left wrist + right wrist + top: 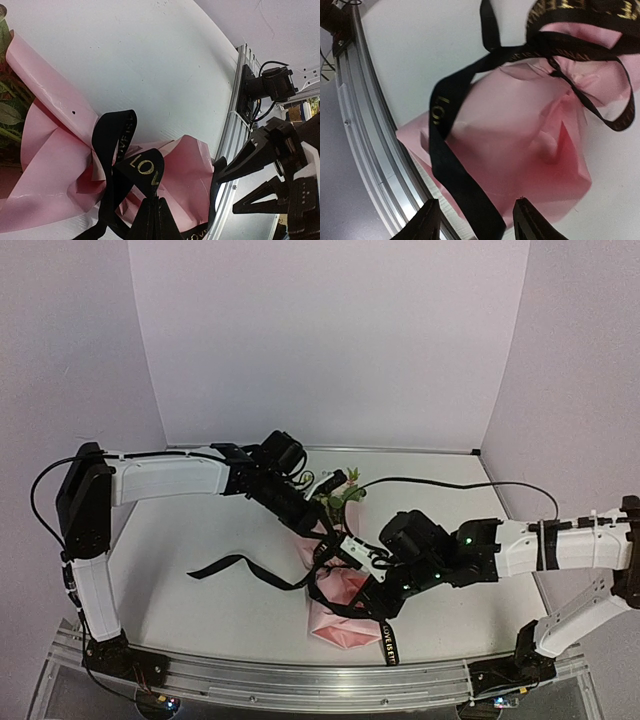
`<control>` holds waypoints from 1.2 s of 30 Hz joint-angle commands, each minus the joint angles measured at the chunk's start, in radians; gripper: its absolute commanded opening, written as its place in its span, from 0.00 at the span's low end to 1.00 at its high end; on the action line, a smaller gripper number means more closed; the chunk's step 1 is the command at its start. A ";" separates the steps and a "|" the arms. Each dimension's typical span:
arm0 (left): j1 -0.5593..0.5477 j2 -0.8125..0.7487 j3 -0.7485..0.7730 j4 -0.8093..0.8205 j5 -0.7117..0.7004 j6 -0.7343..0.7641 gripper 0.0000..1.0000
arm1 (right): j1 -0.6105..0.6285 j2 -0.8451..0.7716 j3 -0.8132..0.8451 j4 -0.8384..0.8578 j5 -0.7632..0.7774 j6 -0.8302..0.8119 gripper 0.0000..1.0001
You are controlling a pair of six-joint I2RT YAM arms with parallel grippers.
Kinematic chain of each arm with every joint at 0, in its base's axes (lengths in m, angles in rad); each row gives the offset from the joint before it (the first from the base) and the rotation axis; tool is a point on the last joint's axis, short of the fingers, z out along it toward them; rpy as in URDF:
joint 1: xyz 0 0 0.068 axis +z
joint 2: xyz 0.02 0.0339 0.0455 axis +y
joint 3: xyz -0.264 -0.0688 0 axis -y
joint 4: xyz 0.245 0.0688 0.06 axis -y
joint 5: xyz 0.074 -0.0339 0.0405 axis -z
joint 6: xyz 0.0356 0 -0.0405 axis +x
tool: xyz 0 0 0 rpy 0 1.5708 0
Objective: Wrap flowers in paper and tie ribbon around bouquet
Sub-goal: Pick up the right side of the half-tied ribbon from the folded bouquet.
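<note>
Logging bouquet (345,590) lying at centre of worktop (200,540), close to the aluminium rail (300,680) along the near edge. Flowers (337,495) pointing toward the back wall, pale-pink paper (335,625) crumpled around the stems and flaring toward the rail. Black ribbon (232,565) with gold lettering looped loosely over the paper at mid-length. One tail trailing off to the left across the worktop, another lying beside the paper's near end and reaching toward the rail. Left end effector (153,212) pressed together, pinching a fold of ribbon just above the paper (letters "LOV" legible on the pinched loop). Right end effector (476,201) spread, hovering over the paper's wide end, with one ribbon strand running between the fingers (429,220), not clamped. Knot or bow: cannot tell.
</note>
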 commanded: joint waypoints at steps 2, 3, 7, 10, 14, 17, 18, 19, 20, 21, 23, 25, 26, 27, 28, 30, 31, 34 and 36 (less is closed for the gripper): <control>0.023 -0.055 -0.019 0.030 0.081 -0.005 0.00 | 0.004 0.069 0.080 0.070 -0.111 -0.020 0.47; 0.027 -0.055 -0.021 0.026 0.085 -0.002 0.00 | 0.003 0.080 0.085 0.073 -0.118 -0.012 0.46; 0.038 -0.061 -0.032 0.017 0.101 0.006 0.00 | 0.003 0.111 0.093 0.078 -0.140 0.000 0.45; 0.043 -0.064 -0.032 0.005 0.113 0.019 0.00 | 0.003 0.133 0.095 0.077 -0.134 0.008 0.44; 0.046 -0.064 -0.031 -0.002 0.116 0.024 0.00 | 0.003 0.152 0.097 0.077 -0.100 0.007 0.39; 0.051 -0.065 -0.031 -0.005 0.115 0.024 0.00 | 0.004 0.162 0.107 0.072 -0.077 0.018 0.30; 0.053 -0.066 -0.032 -0.005 0.116 0.024 0.00 | 0.004 0.162 0.107 0.071 -0.073 0.022 0.28; 0.054 -0.067 -0.033 -0.006 0.117 0.024 0.00 | 0.004 0.159 0.108 0.069 -0.068 0.026 0.25; 0.056 -0.068 -0.034 -0.006 0.116 0.024 0.00 | 0.004 0.155 0.108 0.066 -0.060 0.030 0.23; 0.059 -0.069 -0.036 -0.006 0.116 0.024 0.00 | 0.003 0.148 0.106 0.064 -0.051 0.033 0.21; 0.063 -0.071 -0.040 -0.005 0.118 0.026 0.00 | 0.003 0.133 0.102 0.059 -0.033 0.038 0.16; 0.068 -0.073 -0.045 -0.003 0.118 0.025 0.00 | 0.003 0.121 0.103 0.049 -0.012 0.039 0.08; 0.070 -0.075 -0.048 0.001 0.118 0.024 0.00 | 0.004 0.116 0.105 0.043 -0.006 0.040 0.04; 0.072 -0.077 -0.051 0.005 0.118 0.022 0.00 | 0.004 0.112 0.107 0.036 0.000 0.041 0.01; 0.075 -0.081 -0.056 0.011 0.116 0.018 0.00 | 0.004 0.108 0.110 0.027 0.005 0.041 0.00; 0.084 -0.094 -0.072 0.027 0.113 0.006 0.00 | 0.004 0.097 0.117 0.003 0.025 0.042 0.00; 0.090 -0.103 -0.083 0.040 0.109 -0.002 0.00 | 0.003 0.088 0.120 -0.013 0.042 0.040 0.00; 0.109 -0.133 -0.123 0.079 0.096 -0.033 0.00 | 0.002 0.047 0.122 -0.067 0.113 0.027 0.00; 0.116 -0.151 -0.148 0.102 0.089 -0.050 0.00 | -0.006 0.014 0.113 -0.113 0.161 0.013 0.00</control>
